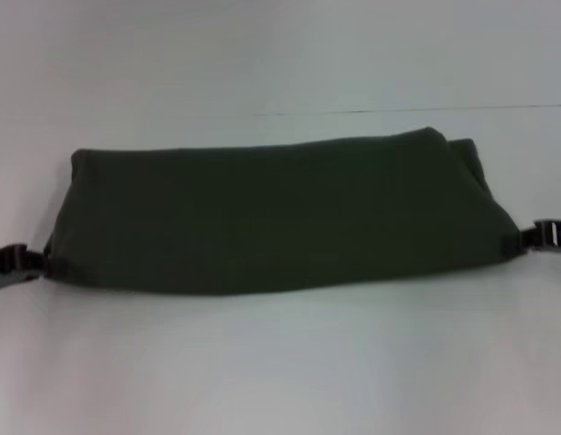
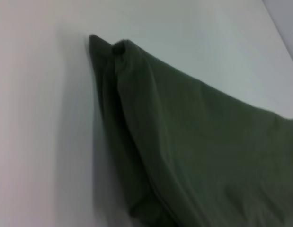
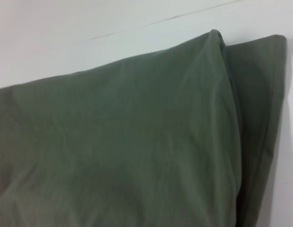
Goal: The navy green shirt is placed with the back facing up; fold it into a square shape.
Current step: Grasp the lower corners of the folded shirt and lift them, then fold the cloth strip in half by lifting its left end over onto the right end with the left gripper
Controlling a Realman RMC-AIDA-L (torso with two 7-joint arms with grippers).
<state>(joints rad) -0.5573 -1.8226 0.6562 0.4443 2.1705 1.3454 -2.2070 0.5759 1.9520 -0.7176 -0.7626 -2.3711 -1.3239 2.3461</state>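
Shirt lies across the middle of the white table as a wide folded band, its near edge lifted and stretched between both grippers. Left gripper is clamped on the near left corner, right gripper on the near right corner. At the far right, a lower layer shows beyond the top fold.
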